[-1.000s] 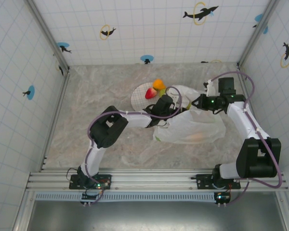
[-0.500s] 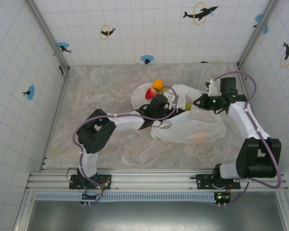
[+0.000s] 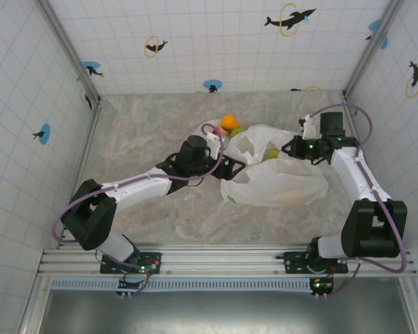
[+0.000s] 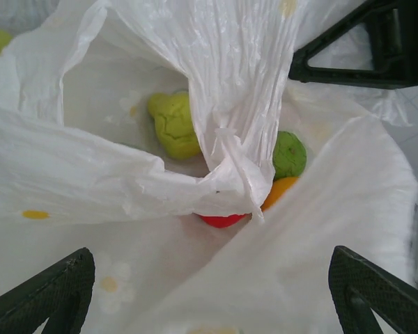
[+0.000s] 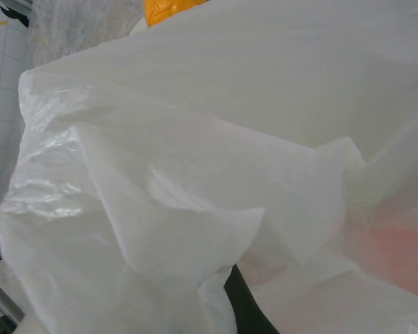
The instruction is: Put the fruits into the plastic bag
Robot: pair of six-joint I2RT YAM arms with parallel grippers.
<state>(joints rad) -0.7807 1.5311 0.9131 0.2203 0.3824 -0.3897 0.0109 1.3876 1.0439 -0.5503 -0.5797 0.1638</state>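
- The left gripper (image 4: 209, 275) is seen with its jaws spread wide and nothing between them. It hangs over the mouth of the thin, crinkly, translucent white plastic bag (image 4: 90, 181).
- The right gripper (image 3: 290, 148) is closed. A pinch of the bag's rim appears to be held on the side nearer the table's right edge, so that the mouth is propped up.
- Four small glossy toy fruits are seen inside the bag: a pale green lumpy fruit (image 4: 173, 125), a darker green round fruit (image 4: 290, 154), an orange fruit (image 4: 280, 191) and a red fruit (image 4: 221, 221), the last two partly hidden under a fold.
- The bag is laid right of the middle of the marble-patterned table (image 3: 146, 125).
- A round orange fruit (image 3: 229, 121) and a green one (image 3: 239, 130) touching it lie outside, toward the table's far edge, just beyond the mouth.
- The twisted fold hanging across the mouth could be snagged by the open jaws, and the rim dragged shut.
- If the thin film slipped from the right pinch, the mouth would likely collapse.
- The round fruits could be nudged and sent rolling.
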